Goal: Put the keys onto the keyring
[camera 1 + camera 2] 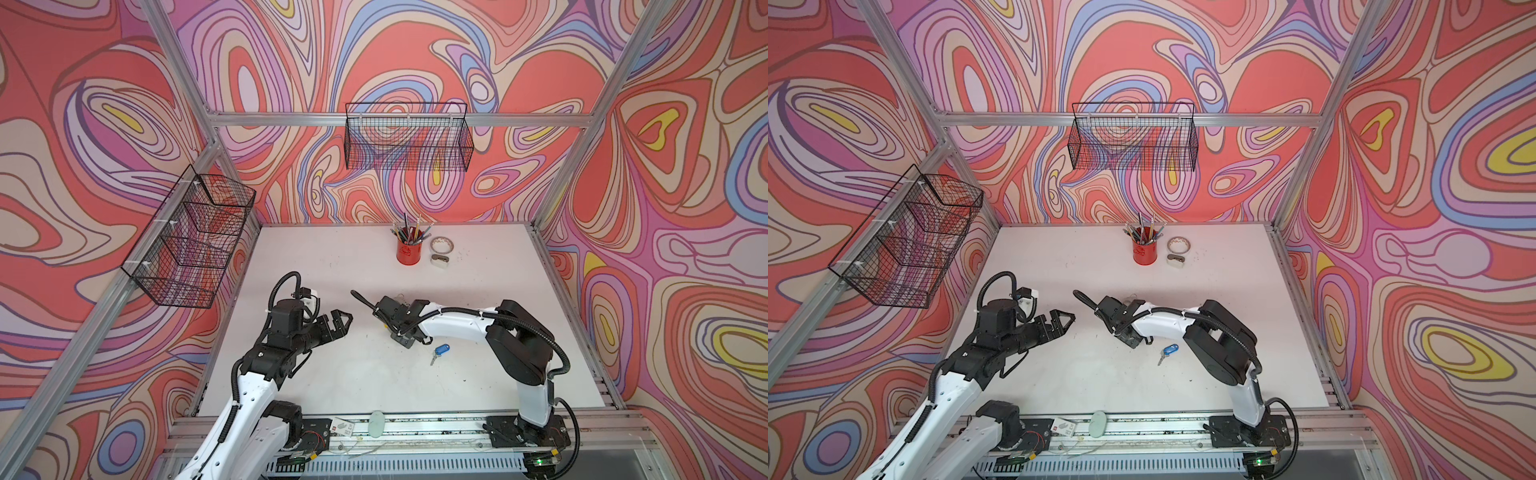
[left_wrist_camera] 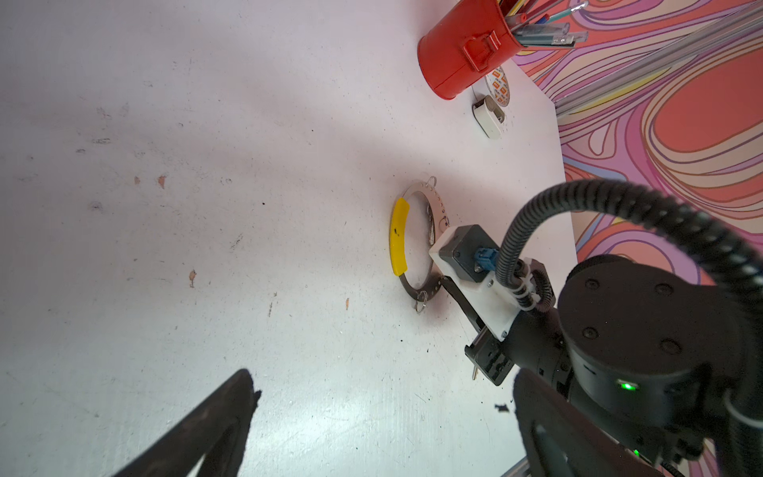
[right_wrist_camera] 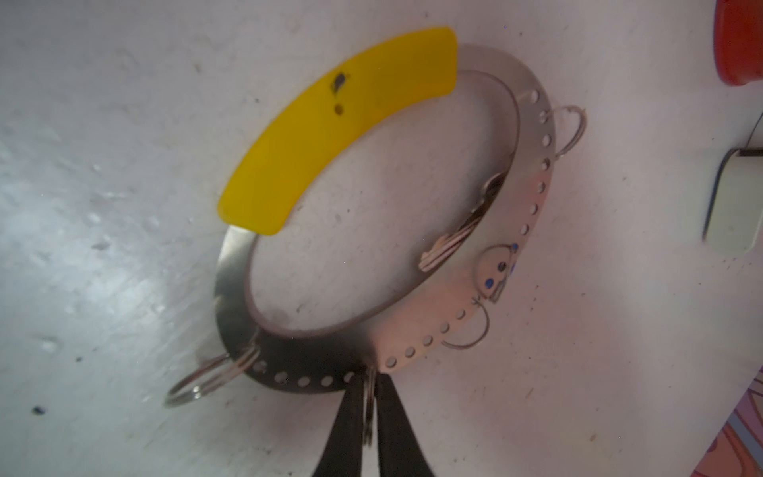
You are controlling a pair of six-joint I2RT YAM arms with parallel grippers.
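Both sides of the right claw (image 3: 368, 386) are pinched together on a small split ring (image 3: 368, 406) hanging off the near rim of the keyring (image 3: 413, 326). My guess is that it's the easiest thing to grab, since the hoop lies flat on the counter (image 1: 332, 374) with no edge to get under.

Moving out from there, the keyring sits about mid-counter, almost completely hidden under the right wrist in both top views. Its yellow segment (image 3: 342, 124) is on the side away from the pinch. An inner key (image 3: 450, 243) is tucked against the inside of the metal band, and some blue shows through the holes nearby, so its tag is probably underneath. I can't tell if it's actually hooked on or just lying there.

The loose key (image 1: 439, 351) with its blue tag lies nearer and a bit right of that claw, apart from the hoop, so that one isn't on yet.

Over on the left, the left claw (image 1: 345, 322) hangs above the counter with its fingers spread wide, holding nothing and pointed toward the hoop. It looks parked to help once the ring is steady.

Far back, the red cup (image 1: 409, 252) and tape roll (image 1: 441, 244) are well out of the way.
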